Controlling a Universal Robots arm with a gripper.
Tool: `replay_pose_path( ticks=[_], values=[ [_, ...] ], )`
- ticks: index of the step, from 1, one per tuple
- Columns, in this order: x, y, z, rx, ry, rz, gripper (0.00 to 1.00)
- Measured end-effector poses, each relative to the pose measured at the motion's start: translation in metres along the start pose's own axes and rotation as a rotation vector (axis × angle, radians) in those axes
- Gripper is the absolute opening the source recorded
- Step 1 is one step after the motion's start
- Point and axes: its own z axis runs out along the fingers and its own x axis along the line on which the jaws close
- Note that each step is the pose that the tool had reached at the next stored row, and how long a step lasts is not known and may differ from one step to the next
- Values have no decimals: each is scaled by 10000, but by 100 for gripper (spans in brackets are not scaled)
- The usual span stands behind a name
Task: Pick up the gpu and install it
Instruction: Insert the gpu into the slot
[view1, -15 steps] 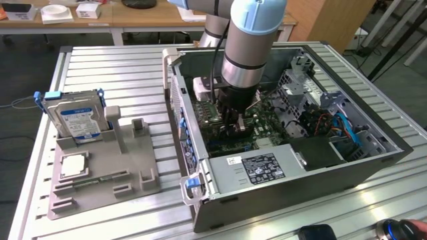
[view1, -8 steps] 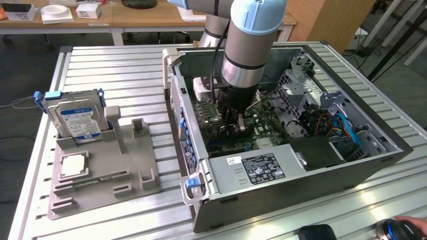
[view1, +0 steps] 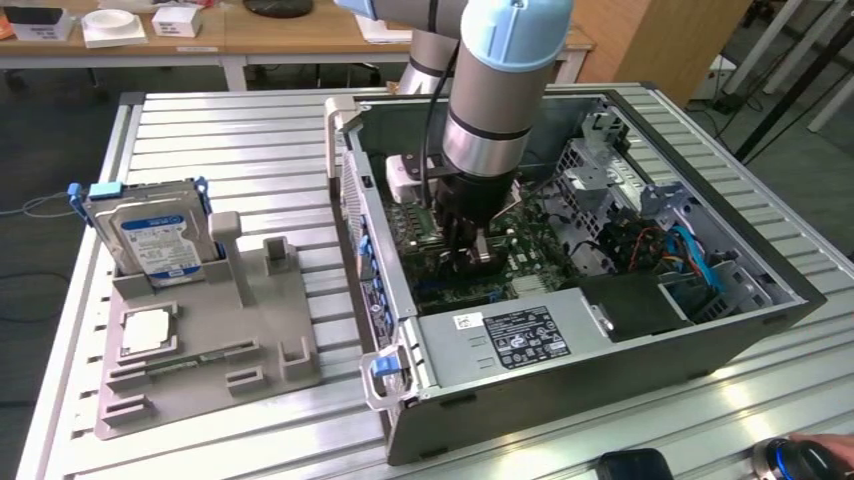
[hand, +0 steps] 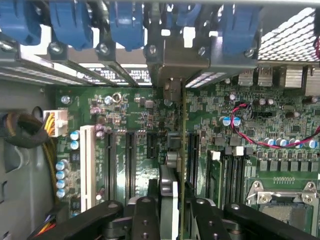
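A ribbed aluminium table of long parallel slats carries everything here. On the exterior view's left sits a grey holder tray, lying flat on the slats, with a silver hard drive standing upright in its far slot and a square processor chip resting in a nearer pocket. Just beside it, towards the exterior view's right, an open computer case lies on its side on the same table.
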Motion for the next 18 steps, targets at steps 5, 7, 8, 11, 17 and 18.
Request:
replay_pose_path(
  ticks=[5, 7, 8, 11, 17, 18],
  values=[
    [1, 2, -5, -5, 11, 3, 37],
    [1, 0, -6, -5, 12, -1, 37],
    [1, 0, -6, -5, 12, -1, 37],
    [1, -1, -6, -6, 13, -2, 37],
    [1, 0, -6, -5, 13, -1, 37],
    [1, 0, -6, -5, 13, -1, 37]
  ],
)
